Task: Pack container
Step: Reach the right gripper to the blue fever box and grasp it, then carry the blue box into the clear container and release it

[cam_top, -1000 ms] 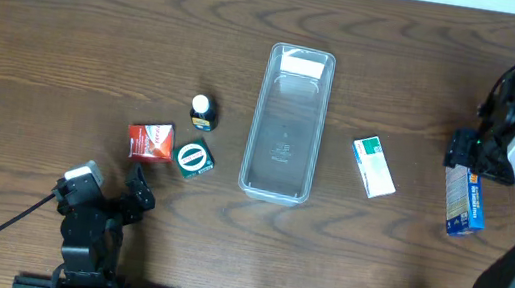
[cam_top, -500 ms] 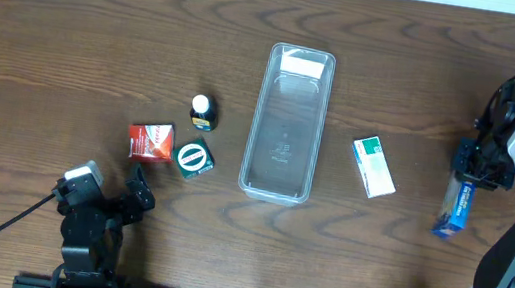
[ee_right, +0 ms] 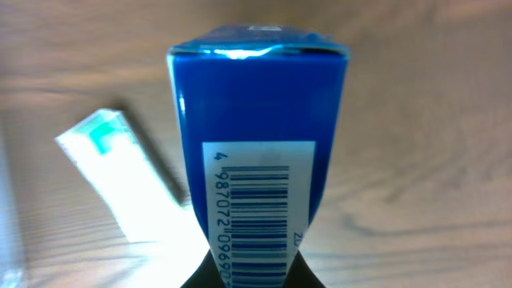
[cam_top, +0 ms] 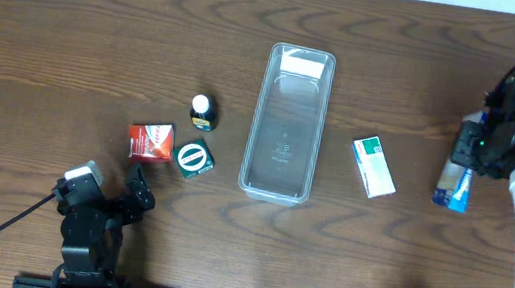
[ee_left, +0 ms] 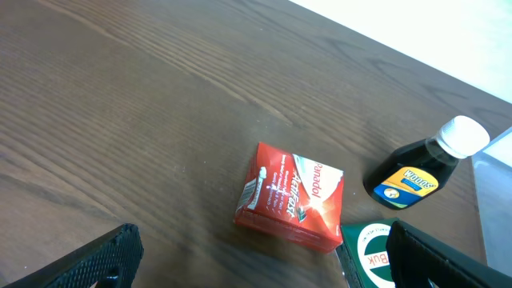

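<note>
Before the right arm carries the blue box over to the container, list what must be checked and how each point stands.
1. Right gripper has the blue box: ok; the box fills the right wrist view, end-on.
2. Blue box lifted off the table: cannot tell.
3. Container has room: ok; nothing lies in it.
4. Straight path to the container: not ok for a low carry; the white-and-green box lies in between, so go over it.
5. Left gripper out of the way: ok; it is open, near the red box, apart from the container.
</note>
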Robot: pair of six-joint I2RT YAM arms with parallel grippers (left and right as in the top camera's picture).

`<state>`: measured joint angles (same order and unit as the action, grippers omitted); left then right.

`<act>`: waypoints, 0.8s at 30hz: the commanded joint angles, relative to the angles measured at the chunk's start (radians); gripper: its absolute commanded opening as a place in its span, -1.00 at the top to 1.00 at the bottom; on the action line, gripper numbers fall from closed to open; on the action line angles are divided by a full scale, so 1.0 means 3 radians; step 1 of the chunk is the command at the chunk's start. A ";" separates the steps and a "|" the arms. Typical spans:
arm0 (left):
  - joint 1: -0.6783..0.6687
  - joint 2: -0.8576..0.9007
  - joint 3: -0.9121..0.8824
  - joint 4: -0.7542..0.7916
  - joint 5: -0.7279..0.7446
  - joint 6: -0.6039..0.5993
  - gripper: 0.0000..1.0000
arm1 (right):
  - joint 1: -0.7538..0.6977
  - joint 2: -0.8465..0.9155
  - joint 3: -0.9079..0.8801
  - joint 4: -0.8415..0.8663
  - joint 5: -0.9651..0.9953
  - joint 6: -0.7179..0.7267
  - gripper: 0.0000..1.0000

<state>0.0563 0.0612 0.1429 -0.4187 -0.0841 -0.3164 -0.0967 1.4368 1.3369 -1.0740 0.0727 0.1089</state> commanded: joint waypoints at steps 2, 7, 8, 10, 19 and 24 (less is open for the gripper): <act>-0.0011 -0.0019 -0.0065 -0.0009 -0.0005 0.0031 -0.96 | 0.0579 -0.0342 0.0237 0.0017 -0.0069 0.0262 0.97; -0.0011 -0.0019 -0.0065 -0.0009 -0.0005 0.0031 -0.96 | 0.1320 -0.0343 0.0432 0.0121 0.0118 0.0478 0.97; -0.0011 -0.0019 -0.0065 -0.0009 -0.0005 0.0031 -0.96 | 0.1471 -0.0319 0.0450 0.0207 0.0155 0.0548 0.98; -0.0011 -0.0019 -0.0065 -0.0009 -0.0005 0.0031 -0.96 | 0.1684 -0.0271 0.0451 0.0411 0.0192 0.0651 0.97; -0.0011 -0.0019 -0.0065 -0.0009 -0.0005 0.0031 -0.96 | 0.2167 0.0292 0.0451 0.1312 0.0193 0.1225 0.97; -0.0011 -0.0019 -0.0065 -0.0009 -0.0005 0.0031 -0.96 | 0.2228 0.0750 0.0453 0.1662 0.0195 0.1498 0.97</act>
<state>0.0563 0.0612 0.1429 -0.4187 -0.0841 -0.3164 0.5617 1.6108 1.4532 -0.5953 0.1108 0.4683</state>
